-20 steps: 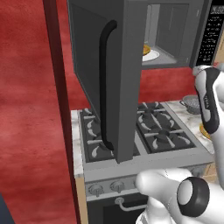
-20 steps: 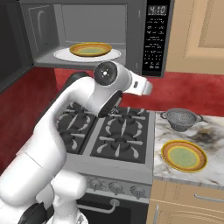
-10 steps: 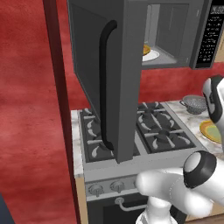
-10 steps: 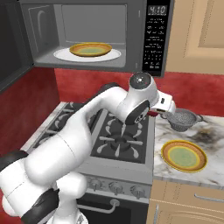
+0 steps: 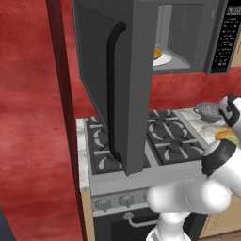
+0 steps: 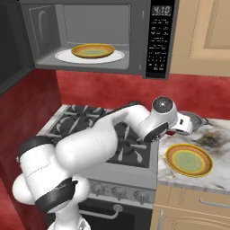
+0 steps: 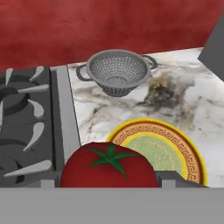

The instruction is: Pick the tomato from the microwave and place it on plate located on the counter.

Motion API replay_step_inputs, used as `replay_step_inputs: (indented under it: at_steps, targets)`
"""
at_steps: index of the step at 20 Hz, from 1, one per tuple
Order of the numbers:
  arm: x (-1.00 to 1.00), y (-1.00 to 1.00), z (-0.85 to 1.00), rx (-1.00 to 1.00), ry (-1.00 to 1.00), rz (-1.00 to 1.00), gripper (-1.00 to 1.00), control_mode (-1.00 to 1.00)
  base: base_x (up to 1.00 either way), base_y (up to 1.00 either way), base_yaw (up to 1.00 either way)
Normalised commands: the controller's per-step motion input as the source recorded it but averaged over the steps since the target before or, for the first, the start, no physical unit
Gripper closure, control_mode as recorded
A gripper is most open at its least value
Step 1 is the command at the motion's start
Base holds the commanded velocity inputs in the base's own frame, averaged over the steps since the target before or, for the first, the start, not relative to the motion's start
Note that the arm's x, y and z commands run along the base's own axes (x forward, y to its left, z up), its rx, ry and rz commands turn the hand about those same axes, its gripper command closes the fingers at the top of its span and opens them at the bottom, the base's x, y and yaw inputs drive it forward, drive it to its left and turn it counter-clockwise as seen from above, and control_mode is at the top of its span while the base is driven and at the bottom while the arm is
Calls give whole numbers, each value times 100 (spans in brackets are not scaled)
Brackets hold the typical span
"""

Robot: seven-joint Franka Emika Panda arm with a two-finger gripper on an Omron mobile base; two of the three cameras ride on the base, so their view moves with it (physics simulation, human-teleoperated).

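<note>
A red tomato (image 7: 109, 168) sits clamped between the closed-in fingers of the gripper (image 7: 109, 181), hanging over the stove's edge just beside the yellow-rimmed plate (image 7: 168, 146) on the marbled counter (image 7: 192, 109) — a grey colander (image 7: 116, 72) stands behind. The microwave (image 6: 157, 40) hangs open above, a second yellow-rimmed dish (image 6: 93, 50) on its white turntable (image 6: 67, 57).

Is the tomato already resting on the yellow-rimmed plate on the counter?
No: in the hand view the tomato sits between the gripper's fingertips, with the plate lying on the counter beyond it.
</note>
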Motion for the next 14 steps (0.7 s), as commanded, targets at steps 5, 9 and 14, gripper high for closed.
replay_step_inputs:
  at_steps: [5,9,14]
  targets:
    - [18,-70,-93,1,0,0,100,-100,0,0,0]
    - [5,-48,-77,0,0,0,100,-100,0,0,0]
    - [0,-35,-25,0,2,0,100,-100,0,0,0]
